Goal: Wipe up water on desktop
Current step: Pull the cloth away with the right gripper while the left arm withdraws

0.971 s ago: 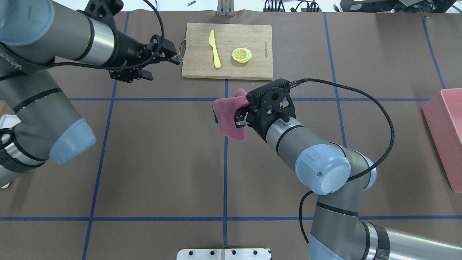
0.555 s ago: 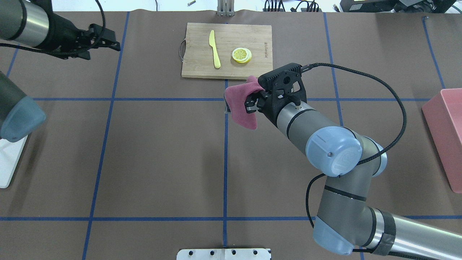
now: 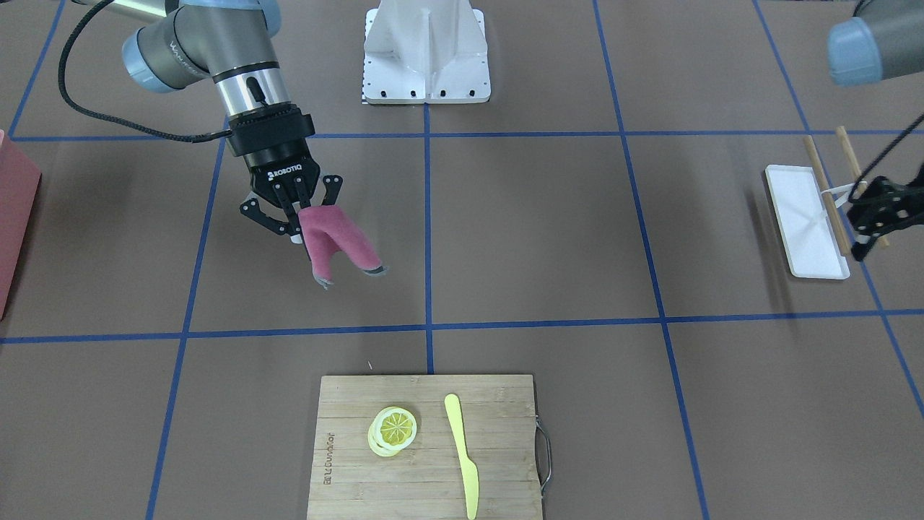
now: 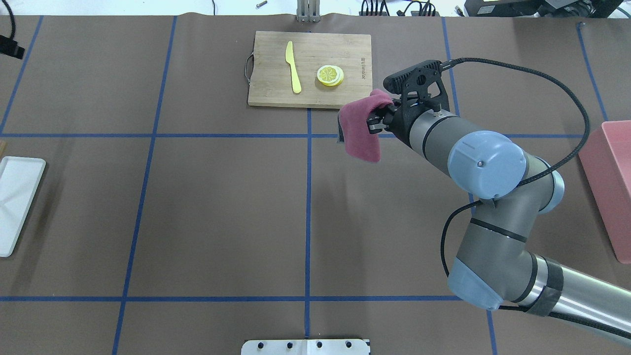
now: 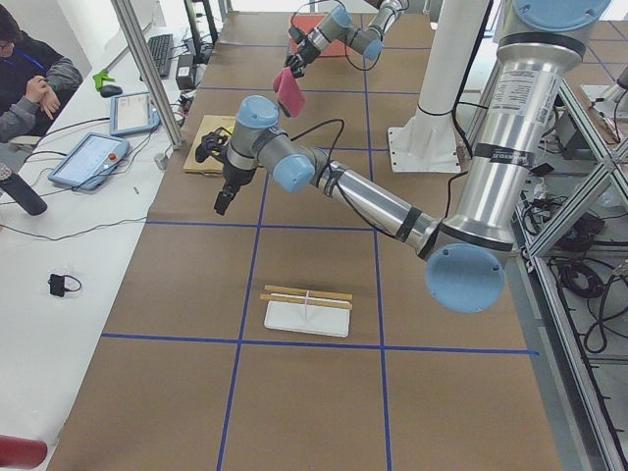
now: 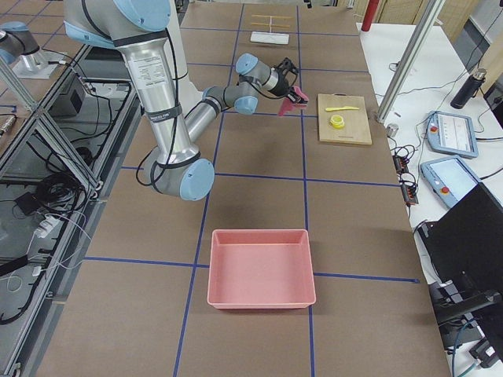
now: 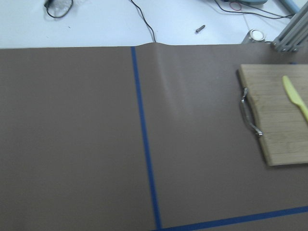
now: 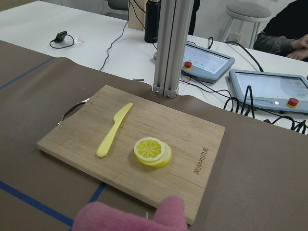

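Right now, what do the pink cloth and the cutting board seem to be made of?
The pink cloth in the right gripper looks like soft, fuzzy fabric: it folds and droops. The cutting board looks like matte bamboo: pale strips with grain, though plain wood is possible.

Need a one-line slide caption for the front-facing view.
Right end effector holds a pink cloth over the desktop, near a cutting board with knife and lemon slices.

Cutting board (image 4: pixel 266 91) holds yellow knife (image 4: pixel 293 66), lemon slices (image 4: pixel 330 75); white tray (image 4: pixel 17 202) left edge; pink bin (image 4: pixel 597 187) right edge.
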`<state>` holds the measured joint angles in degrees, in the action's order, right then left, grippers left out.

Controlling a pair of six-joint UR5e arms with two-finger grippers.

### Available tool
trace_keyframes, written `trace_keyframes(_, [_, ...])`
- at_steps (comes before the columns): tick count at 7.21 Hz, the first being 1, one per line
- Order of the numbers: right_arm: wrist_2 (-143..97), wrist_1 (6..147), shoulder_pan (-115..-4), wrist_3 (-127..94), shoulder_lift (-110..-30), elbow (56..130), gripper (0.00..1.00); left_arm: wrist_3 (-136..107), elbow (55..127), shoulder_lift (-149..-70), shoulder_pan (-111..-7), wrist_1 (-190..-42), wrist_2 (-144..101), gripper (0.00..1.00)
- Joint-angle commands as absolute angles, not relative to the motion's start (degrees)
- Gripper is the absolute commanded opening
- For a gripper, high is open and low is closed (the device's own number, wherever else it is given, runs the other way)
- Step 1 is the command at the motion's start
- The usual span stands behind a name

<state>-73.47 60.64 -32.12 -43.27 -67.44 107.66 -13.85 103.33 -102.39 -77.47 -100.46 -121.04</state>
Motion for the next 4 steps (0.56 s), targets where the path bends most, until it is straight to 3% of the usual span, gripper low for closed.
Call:
trace_keyframes(1, [-75.49,70.0,-34.71,-44.12,-67.68,107.84,0.0,5.3,94.89,-102.48,-90.3,-93.69,-123.3,0.98])
trace_keyframes(3, [-83.1,79.93,-38.73,-47.62,-67.68,108.02,0.0,17.34,81.28,-102.92,-94.82,-94.04,-125.34,0.98])
trace_keyframes(4, [-88.63,81.98,-41.02,-50.07,-68.55,107.67,0.0,18.45,77.91,-103.09,-97.1,-94.57,-125.42,0.98])
